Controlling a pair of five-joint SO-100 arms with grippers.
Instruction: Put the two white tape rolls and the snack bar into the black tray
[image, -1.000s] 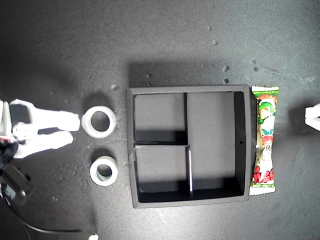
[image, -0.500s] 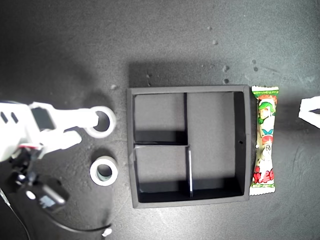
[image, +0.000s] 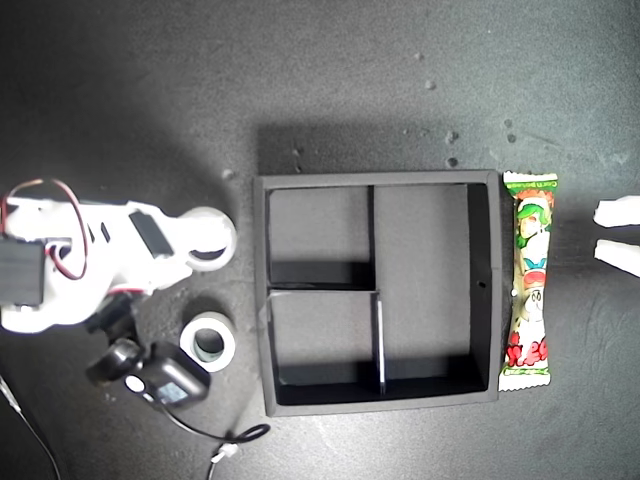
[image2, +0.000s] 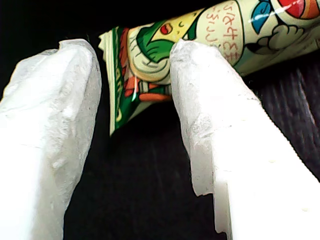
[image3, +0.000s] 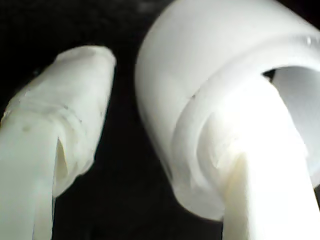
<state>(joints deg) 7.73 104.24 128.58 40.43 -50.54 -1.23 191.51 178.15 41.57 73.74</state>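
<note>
The black tray (image: 377, 290) sits mid-table with nothing in it. The snack bar (image: 528, 281) lies just beside its rim on the exterior view's right, my first gripper (image: 617, 234) spread open near it. My second gripper (image3: 165, 145), jaws apart, has one finger inside a white tape roll (image: 208, 238); the second roll (image: 208, 341) lies just beside it.
</note>
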